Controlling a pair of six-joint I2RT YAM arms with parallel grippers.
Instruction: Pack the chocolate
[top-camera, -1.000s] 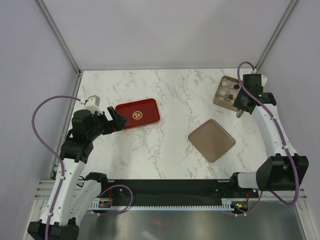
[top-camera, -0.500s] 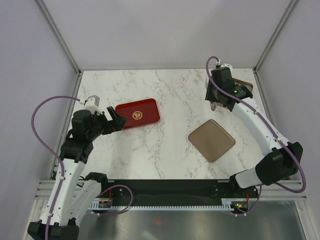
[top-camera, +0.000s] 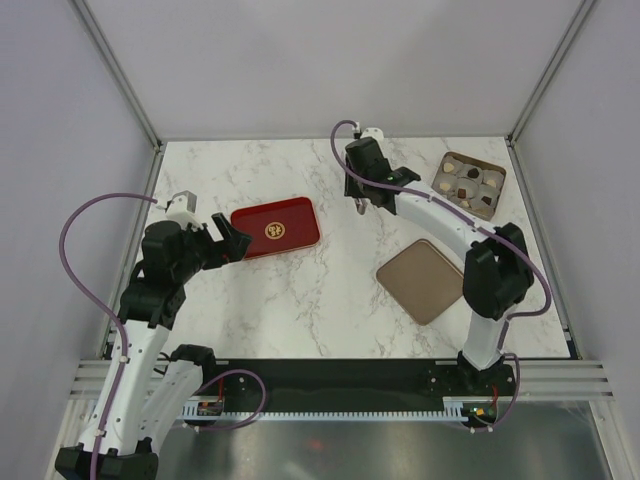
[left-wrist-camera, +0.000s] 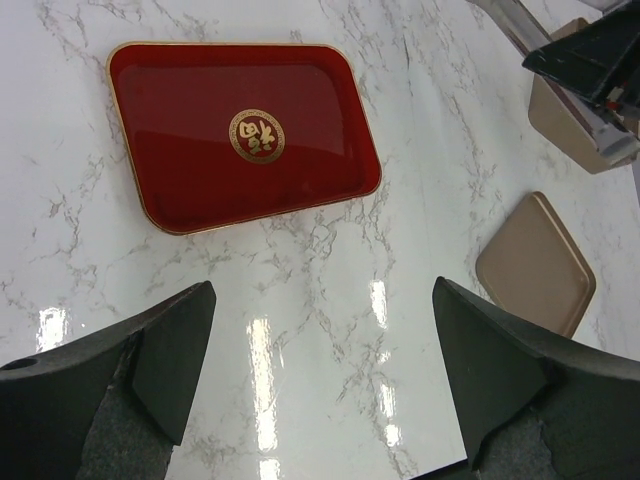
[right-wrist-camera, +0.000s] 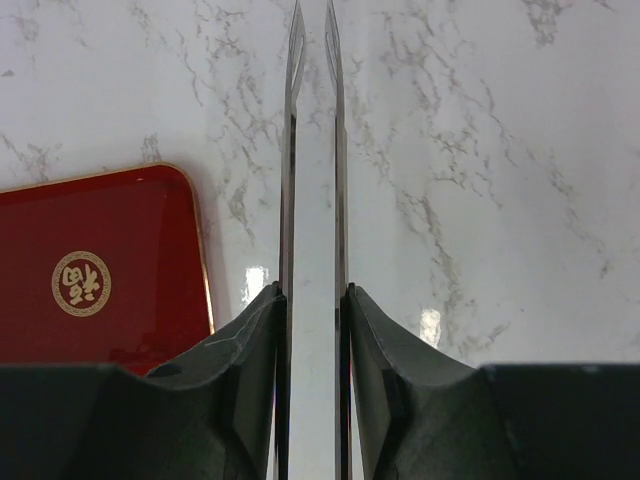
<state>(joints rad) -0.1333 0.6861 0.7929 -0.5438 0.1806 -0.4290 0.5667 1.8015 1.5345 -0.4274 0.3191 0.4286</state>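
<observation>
Several chocolate pieces (top-camera: 470, 173), some cream-white and some dark brown, are sitting in the compartments of a tan box (top-camera: 440, 195) at the far right corner of the marble tabletop (top-camera: 330, 300), well apart from both tools. The right tool (top-camera: 359, 207) is hanging over bare marble between that box and a red tray (top-camera: 295, 222) with a gold emblem. Its two thin blades are standing close together with only a slim gap, and their tips are running off the wrist view, so I cannot tell whether they are pinching anything. The left tool (left-wrist-camera: 320, 380) is gaping wide and gripping nothing, hovering near the tray's left end. One flat brown square lid (top-camera: 423, 281) is lying on the tabletop nearer than the box.
</observation>
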